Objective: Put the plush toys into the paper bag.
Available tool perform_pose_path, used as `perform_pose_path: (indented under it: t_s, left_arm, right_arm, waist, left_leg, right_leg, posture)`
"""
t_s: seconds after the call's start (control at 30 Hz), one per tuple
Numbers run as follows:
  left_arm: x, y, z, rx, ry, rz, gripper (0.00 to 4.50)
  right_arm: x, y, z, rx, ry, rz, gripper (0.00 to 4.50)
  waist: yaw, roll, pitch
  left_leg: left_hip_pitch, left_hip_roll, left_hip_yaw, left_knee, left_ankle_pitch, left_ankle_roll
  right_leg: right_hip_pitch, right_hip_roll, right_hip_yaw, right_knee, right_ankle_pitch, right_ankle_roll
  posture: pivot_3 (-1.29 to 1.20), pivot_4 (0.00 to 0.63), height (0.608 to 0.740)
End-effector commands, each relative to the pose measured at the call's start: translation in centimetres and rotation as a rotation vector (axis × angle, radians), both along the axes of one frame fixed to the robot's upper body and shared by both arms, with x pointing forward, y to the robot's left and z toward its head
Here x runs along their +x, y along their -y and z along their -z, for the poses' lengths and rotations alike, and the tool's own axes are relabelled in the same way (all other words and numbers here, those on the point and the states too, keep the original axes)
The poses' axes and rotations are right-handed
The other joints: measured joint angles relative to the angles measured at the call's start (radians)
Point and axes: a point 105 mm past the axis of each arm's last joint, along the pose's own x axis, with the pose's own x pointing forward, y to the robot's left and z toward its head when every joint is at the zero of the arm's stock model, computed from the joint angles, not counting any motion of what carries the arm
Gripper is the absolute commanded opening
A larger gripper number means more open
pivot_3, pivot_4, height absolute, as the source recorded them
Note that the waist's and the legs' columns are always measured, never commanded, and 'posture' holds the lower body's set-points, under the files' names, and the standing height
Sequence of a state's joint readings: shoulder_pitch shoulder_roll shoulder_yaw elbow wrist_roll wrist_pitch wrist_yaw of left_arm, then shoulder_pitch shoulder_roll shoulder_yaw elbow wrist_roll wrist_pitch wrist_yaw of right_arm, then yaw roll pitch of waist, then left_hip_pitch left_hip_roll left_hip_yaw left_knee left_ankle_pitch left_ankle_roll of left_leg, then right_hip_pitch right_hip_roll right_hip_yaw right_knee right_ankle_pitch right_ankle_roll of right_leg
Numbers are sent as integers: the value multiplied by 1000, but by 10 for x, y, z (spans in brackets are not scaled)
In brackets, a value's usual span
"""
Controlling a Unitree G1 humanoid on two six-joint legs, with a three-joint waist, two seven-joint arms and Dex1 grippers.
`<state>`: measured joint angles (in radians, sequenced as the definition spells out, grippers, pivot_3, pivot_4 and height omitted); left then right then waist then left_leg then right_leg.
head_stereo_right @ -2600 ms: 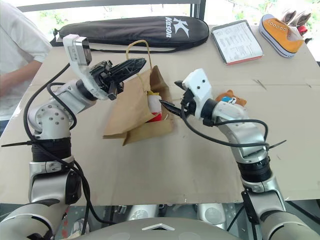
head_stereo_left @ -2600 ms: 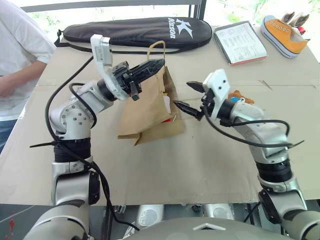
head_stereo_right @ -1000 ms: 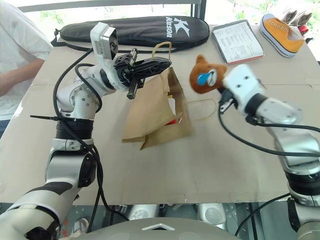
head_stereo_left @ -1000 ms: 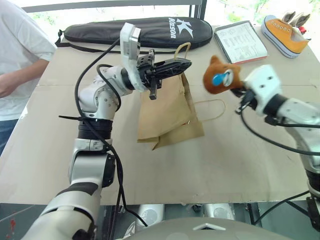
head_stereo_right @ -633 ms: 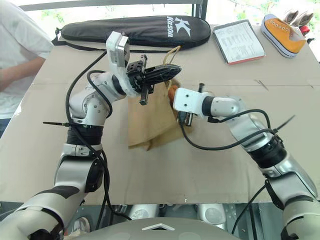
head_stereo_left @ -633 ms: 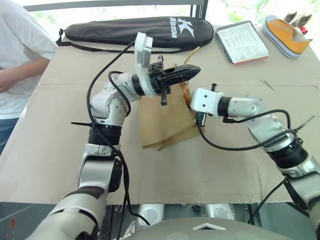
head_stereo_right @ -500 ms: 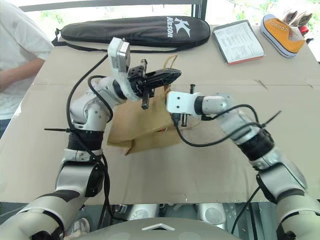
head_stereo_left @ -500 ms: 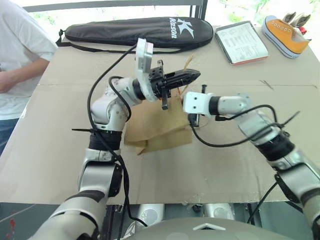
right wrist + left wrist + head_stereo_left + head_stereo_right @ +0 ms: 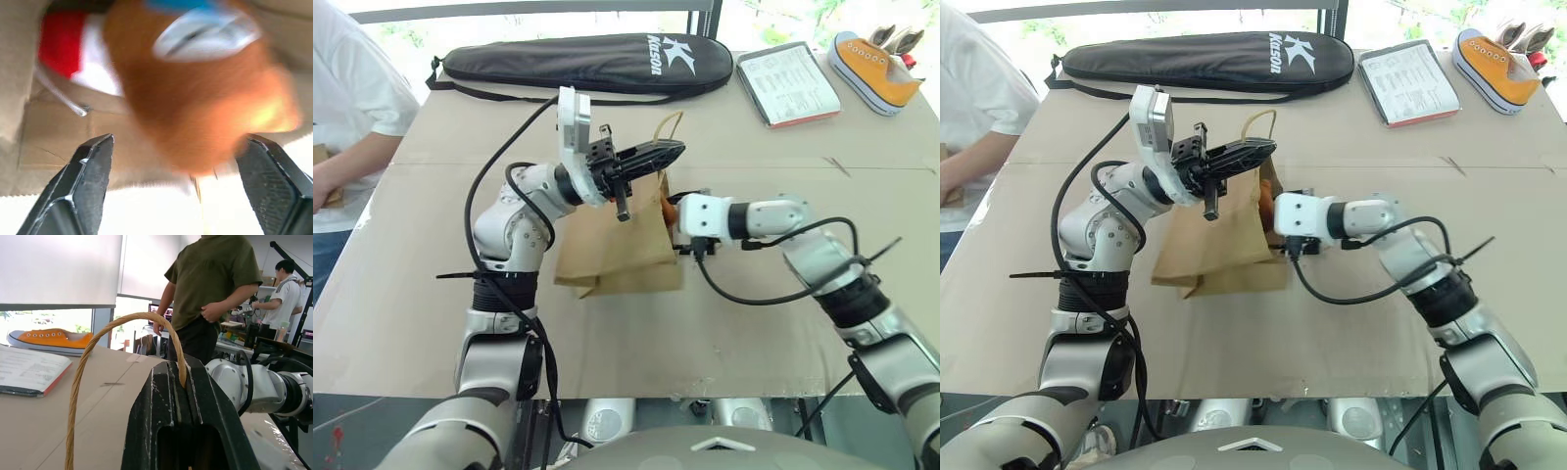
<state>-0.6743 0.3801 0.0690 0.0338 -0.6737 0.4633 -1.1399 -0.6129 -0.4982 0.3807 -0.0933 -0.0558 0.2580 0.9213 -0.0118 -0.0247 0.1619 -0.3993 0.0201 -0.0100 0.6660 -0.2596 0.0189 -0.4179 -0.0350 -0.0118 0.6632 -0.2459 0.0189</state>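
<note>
Left wrist view: left fingers (image 9: 188, 431) pinch the bag handle (image 9: 98, 340) over the cardboard-covered table (image 9: 401, 294); right fingers (image 9: 93, 166) spread.

Brown paper bag (image 9: 625, 233) with tan twisted handle (image 9: 98, 377); brown bear toy (image 9: 195, 103) with blue-and-white mark; red-and-white toy (image 9: 78, 54); black case (image 9: 587, 61); orange sneaker (image 9: 871, 61), white-soled.
</note>
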Motion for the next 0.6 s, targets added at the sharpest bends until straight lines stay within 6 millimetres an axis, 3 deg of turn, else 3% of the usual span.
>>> perform_pose_path:
  t_s: [0.03, 0.17, 0.27, 0.4, 0.5, 0.6]
  left_arm:
    - [-6, -2, -16, -14, 87, 41, 0]
    - [-7, -3, -16, -8, 92, 54, 0]
    - [-8, -3, -14, 6, 99, 62, 0]
    - [-8, -4, -13, 8, 98, 61, 0]
    - [-8, -4, -12, 12, 99, 61, 0]
    - [-9, -3, -11, 14, 98, 61, 0]
  right_arm:
    - [0, 20, -24, 55, 48, 109, 3772]
    - [-9, 39, -26, 92, -6, 213, 3772]
    - [-19, 56, -24, 255, -157, 384, 3772]
    - [-12, 80, 5, 332, -361, 687, 3772]
    - [-4, 78, 19, 485, -533, 787, 3772]
    - [0, 71, 35, 516, -626, 798, 3772]
  waist:
    - [1, 0, 0]
    - [1, 0, 0]
    - [1, 0, 0]
    - [-1, 0, 0]
    - [-2, 0, 0]
    - [-1, 1, 0]
  left_leg:
    - [0, 0, 0, 0, 0, 0]
    - [0, 0, 0, 0, 0, 1]
    - [0, 0, -1, 1, -1, 1]
    - [1, 1, 0, 1, -1, 2]
    - [1, 0, -1, 1, -1, 2]
    - [1, 0, 0, 1, -1, 2]
  right_leg:
    - [0, 0, 0, 0, 0, 0]
    - [0, 0, 0, 0, 0, 0]
    - [1, 0, 0, 0, 0, 0]
    - [1, 0, 1, 1, 0, 0]
    - [1, 1, 0, 2, 0, 0]
    - [1, 1, 1, 1, 0, 0]
  posture:
    - [0, 150, 740]
    - [0, 150, 740]
    - [0, 150, 740]
    - [0, 150, 740]
    - [0, 150, 740]
    - [0, 150, 740]
